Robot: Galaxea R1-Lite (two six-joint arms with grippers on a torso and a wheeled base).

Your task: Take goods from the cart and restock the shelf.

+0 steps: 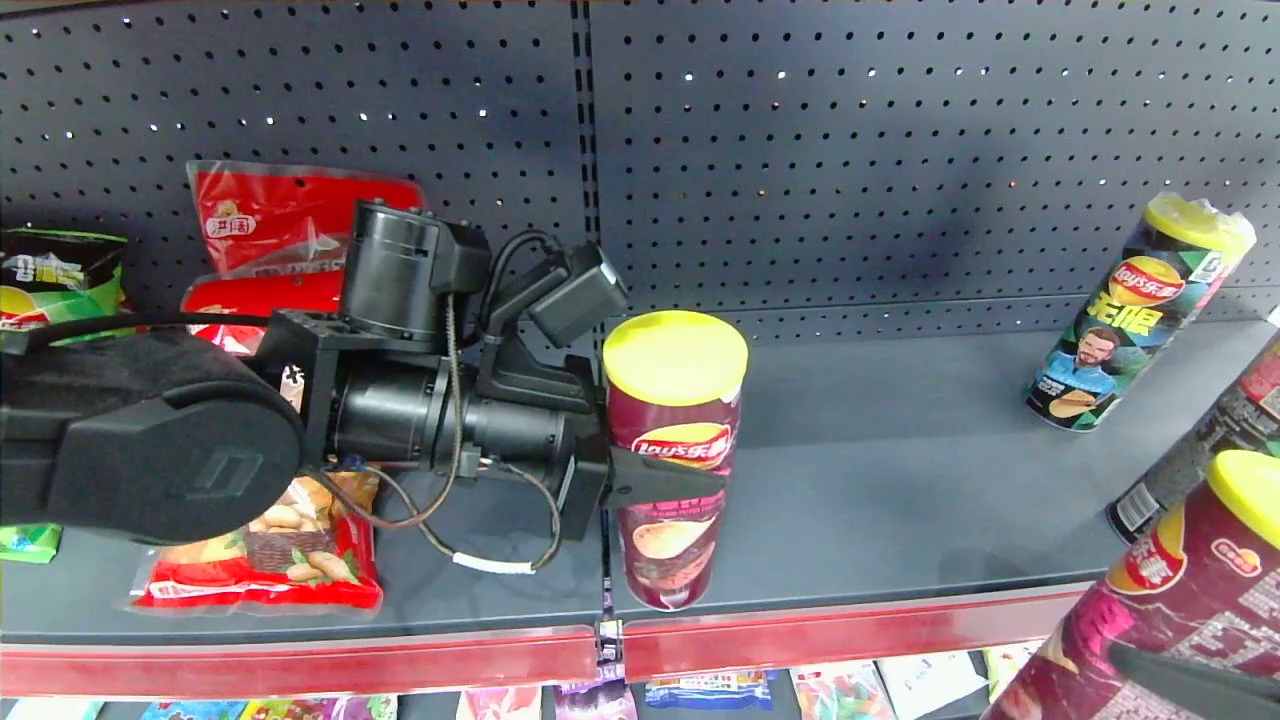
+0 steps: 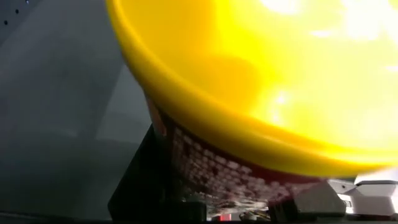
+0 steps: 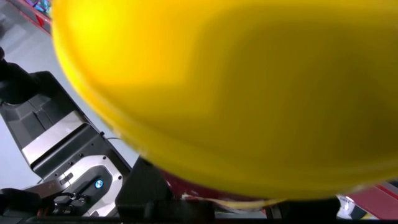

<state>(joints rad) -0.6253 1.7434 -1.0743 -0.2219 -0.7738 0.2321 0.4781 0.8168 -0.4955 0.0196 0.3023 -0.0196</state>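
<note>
The left hand (image 1: 668,478) is pinching a maroon chip can (image 1: 676,400) standing on the shelf (image 1: 880,500); the right hand (image 1: 1185,685) is seemingly gripping a second can (image 1: 1190,580).

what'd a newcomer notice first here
The maroon cylindrical chip can with a yellow plastic lid, upright at the front edge of the grey shelf, gripped by the left tool. A matching tilted can sits in the right tool at lower right, and a green-black can tilts toward the pegboard.
</note>
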